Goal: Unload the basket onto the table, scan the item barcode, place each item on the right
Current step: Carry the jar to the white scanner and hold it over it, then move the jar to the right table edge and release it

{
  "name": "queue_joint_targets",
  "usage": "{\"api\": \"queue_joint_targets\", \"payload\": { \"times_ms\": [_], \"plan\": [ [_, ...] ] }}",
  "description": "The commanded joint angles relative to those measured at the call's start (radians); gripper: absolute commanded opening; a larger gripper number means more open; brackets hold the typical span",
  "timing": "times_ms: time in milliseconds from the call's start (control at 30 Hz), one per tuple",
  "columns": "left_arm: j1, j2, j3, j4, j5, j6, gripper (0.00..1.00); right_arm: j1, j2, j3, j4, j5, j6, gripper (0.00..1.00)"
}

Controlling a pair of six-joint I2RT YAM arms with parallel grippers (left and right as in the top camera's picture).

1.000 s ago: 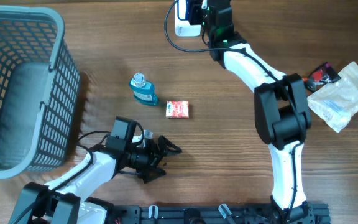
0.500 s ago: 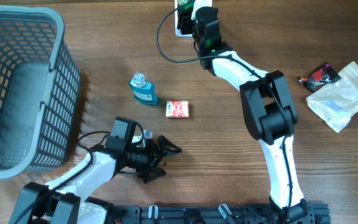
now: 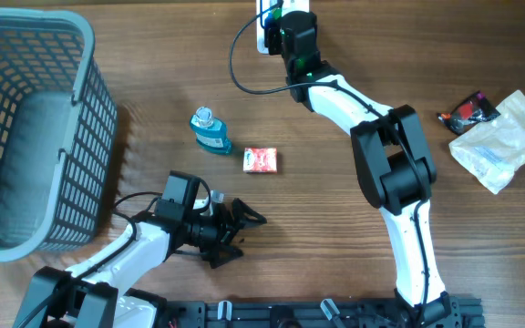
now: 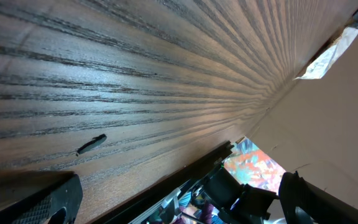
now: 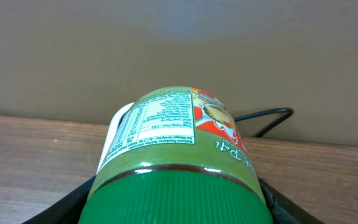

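Because the right wrist camera sits just behind its own end effector [image 5: 176, 186], it is the only view that shows the grip. The two dark fingers [image 5: 79, 200] flank a jar [image 5: 166, 134] with a ribbed green lid [image 5: 176, 199], and they are clamped on it. The jar lies on its side with the lid toward the lens and a panel of fine print [image 5: 148, 127] turned upward. A white scanner [image 5: 112, 127] shows just behind the jar, and a black cable [image 5: 263, 117] curves off to the right.

In the overhead view the right end effector [image 3: 283, 20] is at the upper edge of the frame, over the white scanner [image 3: 262, 41]. The wrist covers the jar, so the grip cannot be read from above. The right arm rises from the bottom edge to a bent elbow at centre right, then slants to the upper left.

The left end effector [image 3: 244, 235] rests low over the bench [image 3: 335, 210] at lower centre left, pointing right, its fingers spread apart with nothing between them. Its wrist view shows wood grain and dark fingertips [image 4: 42, 199].

A blue bottle [image 3: 211, 130] and a red packet [image 3: 262, 160] lie near each other at centre. A grey basket [image 3: 85, 55] stands at the left, and a clear bag [image 3: 504, 141] lies at the far right.
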Motion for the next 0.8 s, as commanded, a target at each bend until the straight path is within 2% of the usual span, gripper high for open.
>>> {"api": "queue_joint_targets", "payload": {
  "times_ms": [0,133,200,267,367,467,567,767],
  "plan": [
    [0.006,0.045,-0.06,-0.024,-0.257,0.04,1.0,0.017,-0.146,0.029,-0.042,0.074,-0.041,0.65],
    [0.006,0.045,-0.06,-0.04,-0.285,0.043,1.0,0.016,-0.278,0.029,-0.174,0.182,-0.047,0.65],
    [0.006,0.045,-0.06,-0.044,-0.286,0.042,1.0,0.016,-0.348,0.029,-0.302,0.293,-0.029,0.66],
    [0.006,0.045,-0.06,-0.044,-0.286,0.042,1.0,0.01,-0.397,0.029,-0.468,0.39,0.068,0.66],
    [0.006,0.045,-0.06,-0.043,-0.299,0.043,1.0,-0.022,-0.465,0.029,-0.81,0.401,0.321,0.68],
    [0.006,0.045,-0.06,-0.043,-0.305,0.042,1.0,-0.081,-0.492,0.029,-1.089,0.317,0.56,0.69],
    [0.006,0.045,-0.06,-0.044,-0.305,0.042,1.0,-0.174,-0.494,0.029,-1.304,0.148,0.724,0.69],
    [0.006,0.045,-0.06,-0.043,-0.305,0.042,1.0,-0.414,-0.492,0.021,-1.443,-0.141,0.743,0.71]
  ]
}}
